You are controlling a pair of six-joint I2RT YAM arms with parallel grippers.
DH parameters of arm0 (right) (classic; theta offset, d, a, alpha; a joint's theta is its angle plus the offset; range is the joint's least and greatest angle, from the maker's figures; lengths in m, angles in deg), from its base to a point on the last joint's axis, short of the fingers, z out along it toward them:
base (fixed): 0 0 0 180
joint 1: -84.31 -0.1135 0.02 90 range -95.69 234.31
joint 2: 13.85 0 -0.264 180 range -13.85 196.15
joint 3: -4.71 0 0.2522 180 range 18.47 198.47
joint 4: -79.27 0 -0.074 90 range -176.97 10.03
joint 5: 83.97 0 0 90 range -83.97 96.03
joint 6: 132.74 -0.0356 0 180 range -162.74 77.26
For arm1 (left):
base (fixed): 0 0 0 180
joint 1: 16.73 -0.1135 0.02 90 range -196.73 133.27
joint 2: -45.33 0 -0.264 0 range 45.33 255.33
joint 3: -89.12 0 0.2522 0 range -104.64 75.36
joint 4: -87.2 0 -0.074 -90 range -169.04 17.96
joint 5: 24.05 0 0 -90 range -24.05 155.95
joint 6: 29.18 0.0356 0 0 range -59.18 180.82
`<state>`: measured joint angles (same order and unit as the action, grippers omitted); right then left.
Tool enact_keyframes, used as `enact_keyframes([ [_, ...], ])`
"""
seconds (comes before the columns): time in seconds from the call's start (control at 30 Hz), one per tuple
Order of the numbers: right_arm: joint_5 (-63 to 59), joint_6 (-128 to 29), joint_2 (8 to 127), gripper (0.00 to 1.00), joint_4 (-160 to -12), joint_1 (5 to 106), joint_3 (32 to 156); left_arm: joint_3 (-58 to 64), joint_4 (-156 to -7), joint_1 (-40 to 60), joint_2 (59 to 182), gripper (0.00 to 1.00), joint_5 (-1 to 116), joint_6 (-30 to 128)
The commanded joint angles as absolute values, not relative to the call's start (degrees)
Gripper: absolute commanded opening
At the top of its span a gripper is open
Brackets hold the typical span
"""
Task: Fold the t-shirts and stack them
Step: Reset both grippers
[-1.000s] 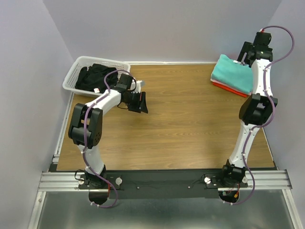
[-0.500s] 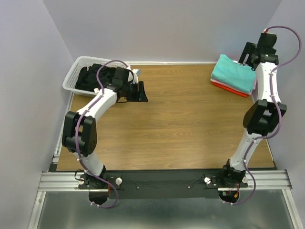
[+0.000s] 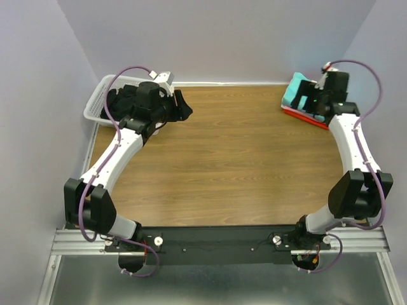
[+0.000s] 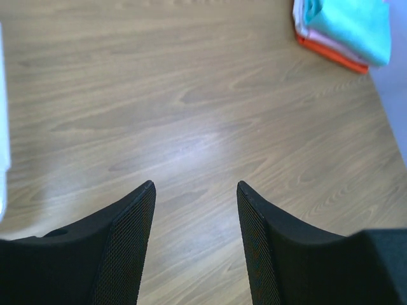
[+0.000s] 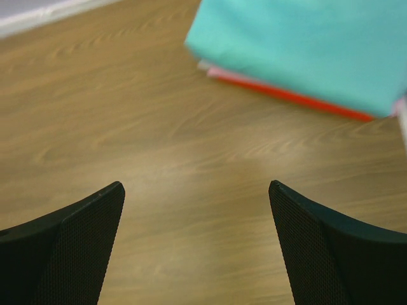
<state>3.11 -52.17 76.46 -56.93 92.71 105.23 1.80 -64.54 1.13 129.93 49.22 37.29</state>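
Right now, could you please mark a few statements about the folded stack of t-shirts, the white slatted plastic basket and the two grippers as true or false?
1. The turquoise folded cloth t-shirt lies on top of the stack. True.
2. The right gripper is shut on that turquoise shirt. False: it is open and empty, with the stack ahead of its fingers.
3. The white slatted plastic basket holds dark cloth. True.
4. The left gripper grips a pink shirt. False: it is open and empty above the bare wooden table.
5. The red-orange t-shirt is at the bottom of the stack. True.
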Motion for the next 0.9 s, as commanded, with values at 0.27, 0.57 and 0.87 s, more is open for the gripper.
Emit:
enact_keyframes([
  [0.27, 1.63, -58.21, 66.14, 1.00, -58.23, 74.74, 88.09, 11.19, -71.48, 2.43, 117.06, 0.62, 65.07, 32.35],
  [0.57, 3.65, -59.00, 62.01, 1.00, -59.46, 72.53, 83.25, 18.23, -72.28, 2.43, 109.50, 0.62, 68.94, 30.24],
  [0.87, 3.21, -58.56, 61.65, 1.00, -59.72, 72.44, 82.81, 19.20, -70.08, 2.43, 107.03, 0.62, 70.87, 30.24],
])
